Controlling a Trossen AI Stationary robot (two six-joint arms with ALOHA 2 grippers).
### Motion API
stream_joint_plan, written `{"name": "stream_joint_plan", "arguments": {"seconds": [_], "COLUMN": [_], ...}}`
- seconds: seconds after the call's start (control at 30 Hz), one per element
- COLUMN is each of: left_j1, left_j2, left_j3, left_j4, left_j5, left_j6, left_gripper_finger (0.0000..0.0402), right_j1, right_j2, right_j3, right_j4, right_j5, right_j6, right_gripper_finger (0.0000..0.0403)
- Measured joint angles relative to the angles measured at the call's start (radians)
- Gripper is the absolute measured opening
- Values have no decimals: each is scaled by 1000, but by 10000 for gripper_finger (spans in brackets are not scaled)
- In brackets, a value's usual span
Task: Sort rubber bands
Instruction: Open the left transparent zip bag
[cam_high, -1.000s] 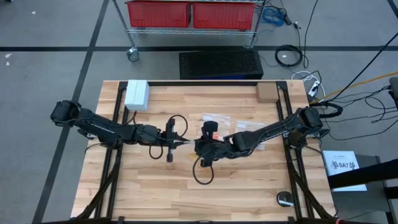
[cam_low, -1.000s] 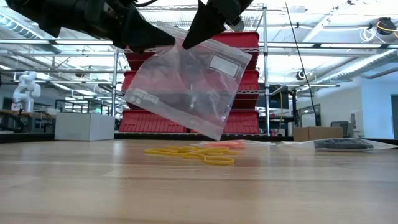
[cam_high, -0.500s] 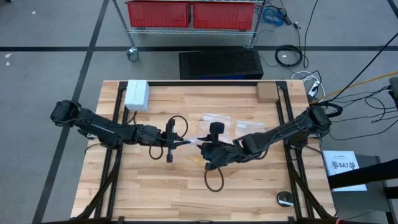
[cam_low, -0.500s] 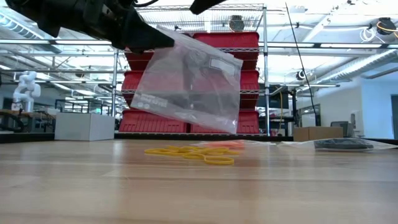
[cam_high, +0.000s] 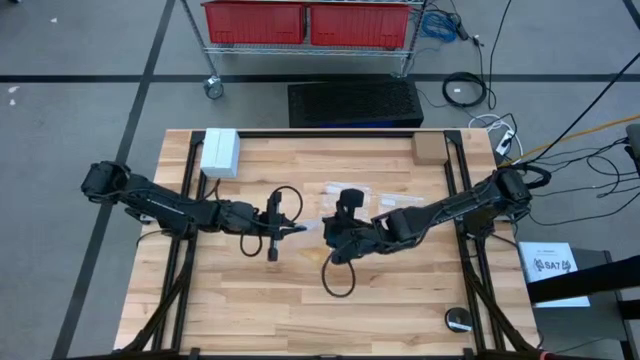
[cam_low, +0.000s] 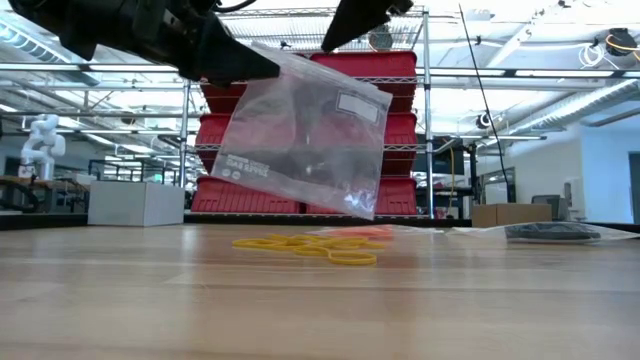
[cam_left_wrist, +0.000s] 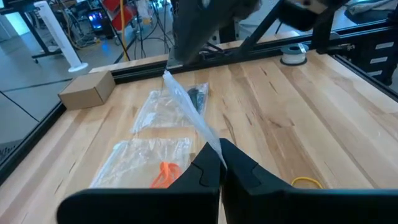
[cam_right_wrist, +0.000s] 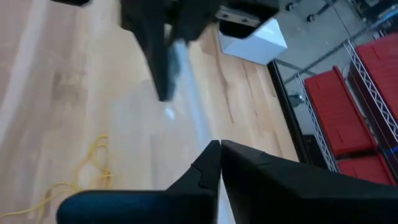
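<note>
An empty clear zip bag hangs in the air over the table's middle. My left gripper is shut on its upper corner. My right gripper is shut, with its tip at the bag's top edge. Yellow rubber bands and orange ones lie on the table below. The yellow ones also show in the right wrist view. My left gripper pinches the bag's upper corner between its two fingers, coming from the table's left. The bag hangs below the fingers, tilted and clear of the table. My right gripper's shut tip stands at the bag's top edge; I cannot tell whether it touches it.
Two more clear bags lie flat beyond the grippers, one holding orange bands. A white box and a cardboard box stand at the far edge. A black round thing lies near right.
My right gripper drew up and away from the bag toward the near edge, then came back to its top edge. The bag swung flatter under my left gripper, and now hangs a little lower at its free corner.
</note>
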Motion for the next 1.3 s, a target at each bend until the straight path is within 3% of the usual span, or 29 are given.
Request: {"name": "stream_joint_plan", "arguments": {"seconds": [0.5, 0.67, 0.83, 1.07, 1.3], "left_j1": [0, 0, 0, 0, 0], "left_j2": [0, 0, 0, 0, 0], "left_j3": [0, 0, 0, -1, -1], "left_j4": [-14, -15, -19, -19, -20], "left_j5": [4, 4, 4, 4, 4], "left_j6": [0, 0, 0, 0, 0], "left_gripper_finger": [0, 0, 0, 0, 0], "right_j1": [-46, -43, -44, -52, -51], "right_j2": [42, 42, 41, 41, 41], "right_j3": [-1, -1, -1, -1, -1], "right_j4": [-16, -14, 1, 0, -2], "right_j5": [-135, -138, -26, -38, -117], "right_j6": [12, 12, 4, 4, 9], "right_gripper_finger": [0, 0, 0, 0, 0]}}
